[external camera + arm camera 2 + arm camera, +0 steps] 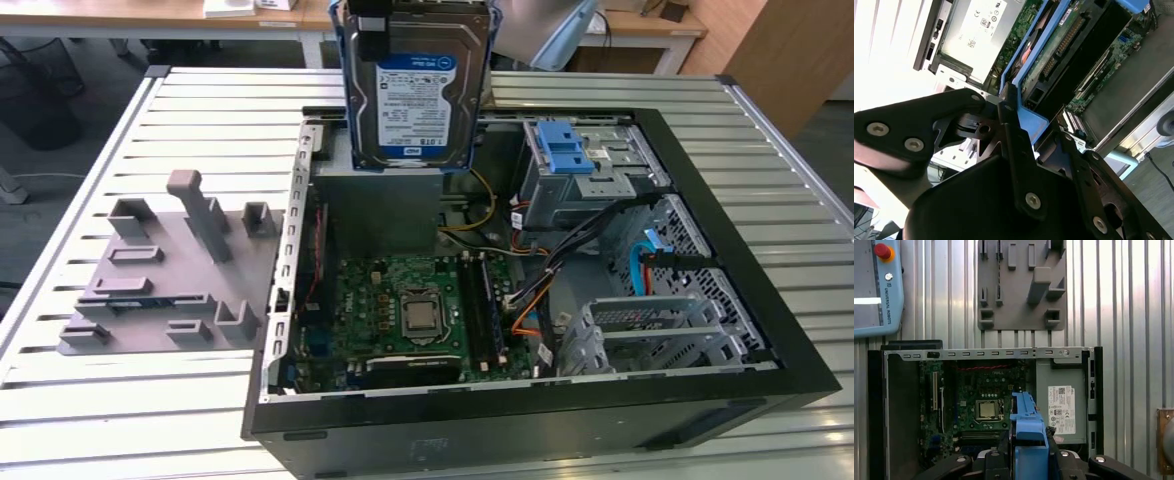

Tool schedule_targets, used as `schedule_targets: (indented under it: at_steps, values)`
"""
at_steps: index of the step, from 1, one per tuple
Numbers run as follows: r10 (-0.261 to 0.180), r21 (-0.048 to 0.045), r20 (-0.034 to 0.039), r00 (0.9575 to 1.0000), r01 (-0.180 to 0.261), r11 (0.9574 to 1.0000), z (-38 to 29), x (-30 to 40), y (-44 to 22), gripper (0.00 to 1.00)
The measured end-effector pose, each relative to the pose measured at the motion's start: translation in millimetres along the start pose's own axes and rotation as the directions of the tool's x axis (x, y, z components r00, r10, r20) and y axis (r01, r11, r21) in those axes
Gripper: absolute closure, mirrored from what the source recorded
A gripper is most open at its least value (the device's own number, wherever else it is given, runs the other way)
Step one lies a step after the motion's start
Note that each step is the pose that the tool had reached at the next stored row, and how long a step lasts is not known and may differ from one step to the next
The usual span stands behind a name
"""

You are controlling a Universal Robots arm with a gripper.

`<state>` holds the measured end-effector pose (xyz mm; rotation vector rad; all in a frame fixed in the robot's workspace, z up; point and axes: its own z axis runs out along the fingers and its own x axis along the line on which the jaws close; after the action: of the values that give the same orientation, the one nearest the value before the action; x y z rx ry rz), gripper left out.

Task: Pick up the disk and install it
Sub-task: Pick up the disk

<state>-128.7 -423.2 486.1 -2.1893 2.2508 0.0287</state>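
Hanging at top centre of exterior view, disk clamped upright in claw, over open computer case holding motherboard, drive cage.

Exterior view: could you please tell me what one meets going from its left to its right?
The grey fixture plate → the disk, held up → the blue latch on the drive cage → the computer case's black wall at the exterior view's right.
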Motion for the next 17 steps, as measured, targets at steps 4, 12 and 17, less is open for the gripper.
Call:
schedule_targets:
  at_steps: [4,12,17]
  values:
    - [0.0,0.0,-0.0001,1.0,0.0,1.0,0.4,3.3,-0.2,0.64]
    - [0.001,0.0001,-0.0001,1.0,-0.001,1.0,0.6,5.0,-8.6,0.64]
    - [0.0,0.0,-0.0002,1.0,0.0,1.0,0.5,4.9,-16.0,0.64]
